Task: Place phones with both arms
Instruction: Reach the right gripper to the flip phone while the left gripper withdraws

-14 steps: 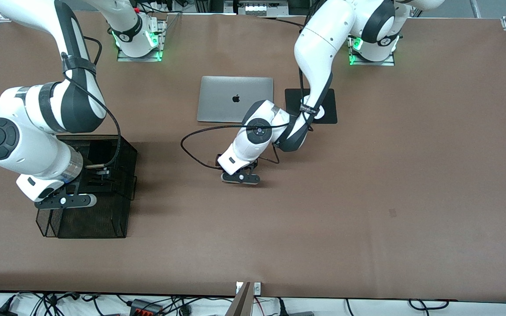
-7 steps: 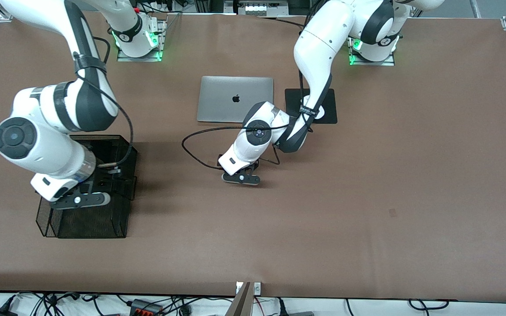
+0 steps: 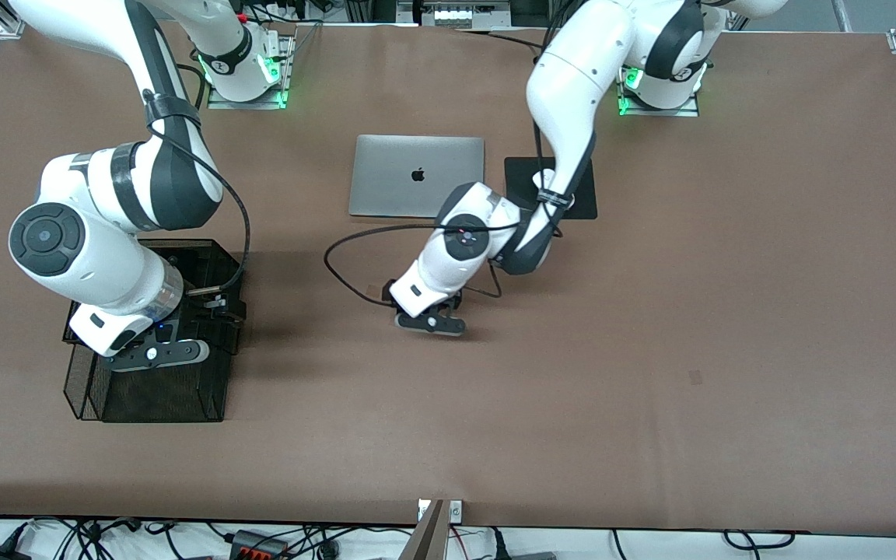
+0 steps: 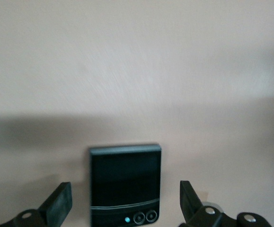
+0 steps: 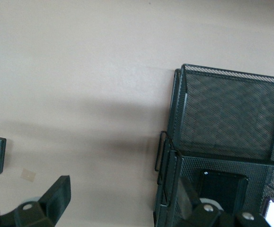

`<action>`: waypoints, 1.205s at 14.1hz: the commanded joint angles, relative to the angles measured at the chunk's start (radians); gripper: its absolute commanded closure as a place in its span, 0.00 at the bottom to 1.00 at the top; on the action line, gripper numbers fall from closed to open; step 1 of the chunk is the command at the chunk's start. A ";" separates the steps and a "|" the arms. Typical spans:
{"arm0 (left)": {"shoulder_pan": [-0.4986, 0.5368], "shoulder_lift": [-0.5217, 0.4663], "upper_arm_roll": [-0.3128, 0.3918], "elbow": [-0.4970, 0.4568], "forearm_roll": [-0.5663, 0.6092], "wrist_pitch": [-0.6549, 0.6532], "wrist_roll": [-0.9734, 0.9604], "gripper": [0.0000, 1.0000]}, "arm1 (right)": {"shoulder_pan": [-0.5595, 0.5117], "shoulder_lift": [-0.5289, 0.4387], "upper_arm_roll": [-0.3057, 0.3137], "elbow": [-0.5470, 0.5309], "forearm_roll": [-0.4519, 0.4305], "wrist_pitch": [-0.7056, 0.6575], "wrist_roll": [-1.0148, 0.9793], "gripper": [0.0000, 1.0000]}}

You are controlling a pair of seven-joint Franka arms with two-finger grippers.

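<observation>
Small squarish black flip phone [image 4: 125, 175] lies flat on the brown bench [image 3: 650, 311], near the centre of the front frame, nearer the camera than the closed silver laptop [image 3: 417, 175]. In the front view it is hidden under the left wrist.

Left tool [image 4: 125, 196] hangs low over that phone. Fingers [image 4: 61, 201] are spread wide, one on each side of the phone, not touching it and pinching nothing.

Right tool [image 3: 154, 354] is over the black wire-mesh basket [image 3: 207, 389] at the right arm's end of the bench, mid-height in the front frame. It is spread too and empty. The right wrist view shows a long slim black phone [image 5: 224, 189] inside one basket compartment.

Handling, as a guess:
- **Weight and stiffness:** the flip phone is probably light and rigid, so it won't give under the pads.
- **Surface:** the casing looks smooth and glossy, so likely slippery. It lies flat on the bench, so there is little edge height to catch.
- **Where to hold:** pinch across the two side edges at mid-body, pads low on the edges, away from the round lenses and the hinge end.
- **Risk:** squeezing near a corner may twist it out. The glass face would scratch or crack if dropped.
</observation>
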 commanded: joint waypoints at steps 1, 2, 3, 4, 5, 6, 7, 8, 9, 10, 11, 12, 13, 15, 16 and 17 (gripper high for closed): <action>0.086 -0.104 -0.048 -0.071 0.021 -0.022 0.043 0.00 | 0.029 0.007 -0.001 -0.012 0.009 0.060 0.008 0.00; 0.117 -0.133 -0.053 -0.097 0.021 -0.027 0.079 0.00 | 0.050 0.011 -0.001 -0.012 0.008 0.071 0.005 0.00; 0.146 -0.167 -0.059 -0.121 0.021 -0.045 0.117 0.00 | 0.066 0.022 -0.001 -0.011 0.006 0.082 0.006 0.00; 0.189 -0.199 -0.066 -0.138 0.021 -0.085 0.180 0.00 | 0.083 0.027 -0.001 -0.009 0.006 0.093 0.008 0.00; 0.232 -0.226 -0.073 -0.143 0.021 -0.137 0.255 0.00 | 0.099 0.036 -0.001 -0.009 0.006 0.105 0.011 0.00; 0.261 -0.239 -0.074 -0.143 0.015 -0.177 0.318 0.00 | 0.110 0.037 -0.001 -0.009 0.005 0.114 0.011 0.00; 0.296 -0.249 -0.074 -0.144 0.013 -0.211 0.376 0.00 | 0.115 0.040 -0.001 -0.009 0.008 0.122 0.011 0.00; 0.316 -0.255 -0.074 -0.146 0.012 -0.241 0.424 0.00 | 0.118 0.043 -0.001 -0.008 0.013 0.122 0.011 0.00; 0.341 -0.264 -0.074 -0.170 0.013 -0.264 0.471 0.00 | 0.123 0.048 -0.001 -0.008 0.013 0.128 0.011 0.00; 0.364 -0.282 -0.074 -0.204 0.013 -0.266 0.513 0.00 | 0.139 0.059 -0.001 -0.008 0.013 0.148 0.011 0.00; 0.382 -0.301 -0.079 -0.236 0.012 -0.275 0.542 0.00 | 0.159 0.065 -0.001 -0.008 0.013 0.162 0.011 0.00; 0.422 -0.322 -0.088 -0.270 0.021 -0.298 0.564 0.00 | 0.173 0.079 -0.001 -0.006 0.014 0.165 0.012 0.00; 0.459 -0.335 -0.090 -0.287 0.021 -0.320 0.582 0.00 | 0.182 0.088 0.000 -0.006 0.016 0.174 0.012 0.00; 0.523 -0.348 -0.091 -0.305 0.021 -0.401 0.610 0.00 | 0.218 0.122 -0.001 -0.006 0.043 0.212 0.017 0.00; 0.551 -0.350 -0.091 -0.313 0.021 -0.433 0.610 0.00 | 0.224 0.143 -0.001 -0.006 0.061 0.216 0.028 0.00; 0.582 -0.350 -0.090 -0.316 0.023 -0.449 0.610 0.00 | 0.234 0.168 0.000 -0.003 0.068 0.222 0.052 0.00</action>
